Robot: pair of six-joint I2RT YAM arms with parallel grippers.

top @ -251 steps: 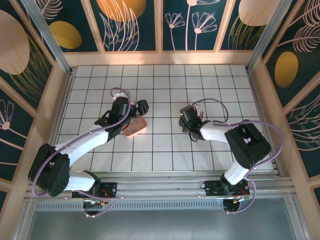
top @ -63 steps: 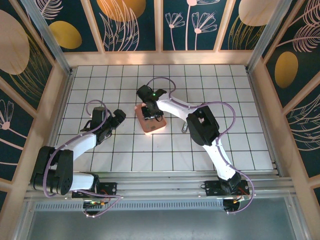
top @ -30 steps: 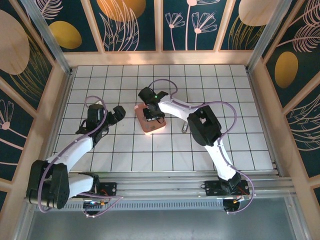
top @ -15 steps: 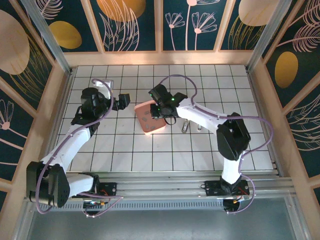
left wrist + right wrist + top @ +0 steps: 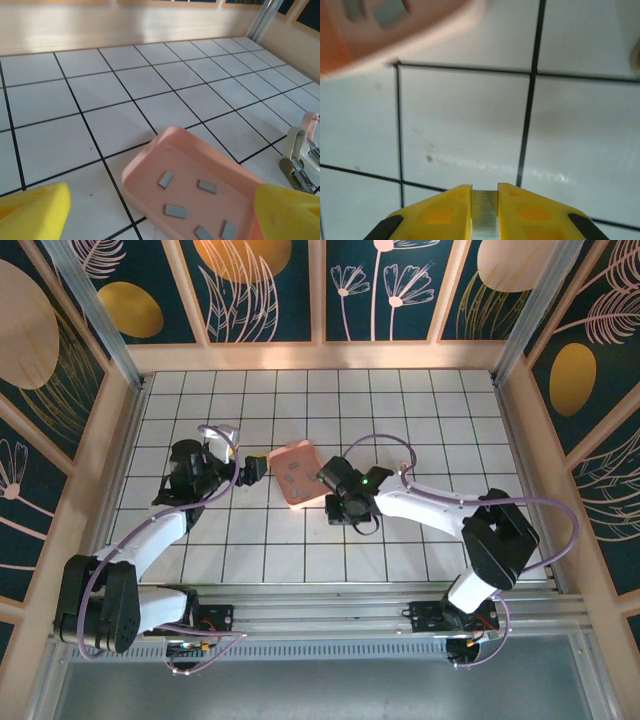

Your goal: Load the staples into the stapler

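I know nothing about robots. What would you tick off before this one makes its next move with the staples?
1. Grip on the staple strip: ok, it sits pinched straight in the right gripper.
2. State of the left gripper: ok, it is open and empty.
3. Whether the stapler is open to take staples: cannot tell, as it is cut off at the edge of the left wrist view.
4. Whether the stapler is held steady: not ok, neither gripper touches it.
5. Supply of spare staples: ok, five strips lie in the pink tray.
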